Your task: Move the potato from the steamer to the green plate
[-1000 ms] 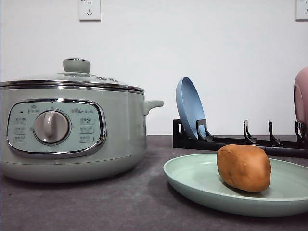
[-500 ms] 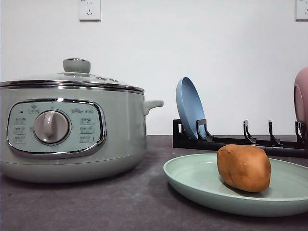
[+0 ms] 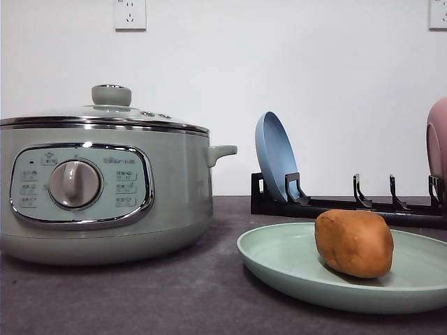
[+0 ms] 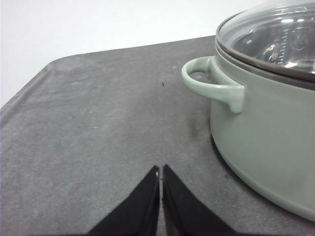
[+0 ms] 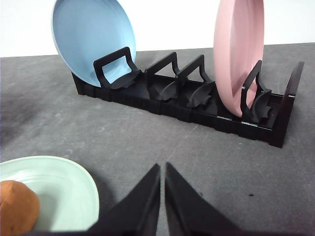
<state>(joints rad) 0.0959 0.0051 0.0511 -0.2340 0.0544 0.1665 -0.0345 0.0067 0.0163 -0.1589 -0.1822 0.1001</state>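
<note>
I am seeing one potato lying in the green plate on the dark table, right of the lidded steamer. Behind, a black rack is holding two upright plates, one blue plate, one pink plate. Left gripper and right gripper are hanging with jaws pressed together, holding nothing.

Steamer left side cropped; pink plate cropped.

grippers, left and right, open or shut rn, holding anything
left gripper: shut, holding nothing.
right gripper: shut, holding nothing.
</note>
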